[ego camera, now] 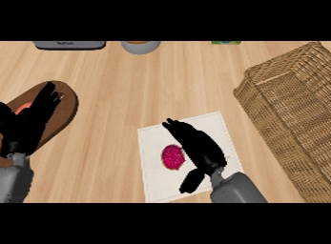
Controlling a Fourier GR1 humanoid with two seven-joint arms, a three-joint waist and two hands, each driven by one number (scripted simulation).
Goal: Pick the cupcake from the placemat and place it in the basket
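Lining up grasp on cupcake [172, 156], mid-placemat [157, 183].
Right hand [203, 147] open, fingers straight, at cupcake's 3 o'clock; best curl thumb and fingers round it before lifting toward basket [294, 109] at 2 o'clock.

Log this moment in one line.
stage: pre-grasp | right hand: open, beside cupcake | cupcake: on placemat, ungrasped | basket: right of placemat | left hand: open, resting left

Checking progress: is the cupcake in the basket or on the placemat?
On the placemat; cupcake sits beside the right hand, outside the basket.
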